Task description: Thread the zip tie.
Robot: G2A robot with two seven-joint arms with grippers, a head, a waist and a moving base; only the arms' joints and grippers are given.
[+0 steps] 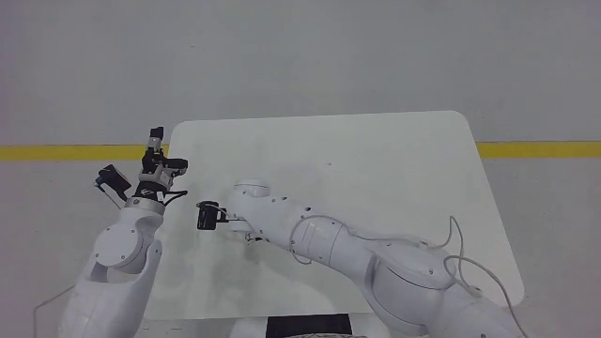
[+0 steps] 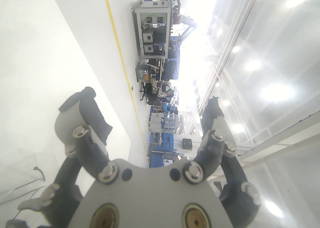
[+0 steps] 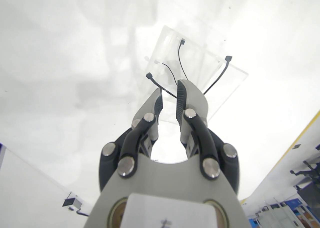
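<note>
Three zip ties (image 3: 228, 58) on clear tray (image 3: 231, 83)

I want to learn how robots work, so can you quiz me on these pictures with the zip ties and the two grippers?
1. True or false: the left gripper is holding a zip tie.
2. How many heads do the zip ties show on the clear tray? A one, B three, C six.
3. Fill the gap: the right gripper points at zip ties that are ___ in colour.
Key: 1 false, it is open and empty. 2 B. 3 black.
</note>
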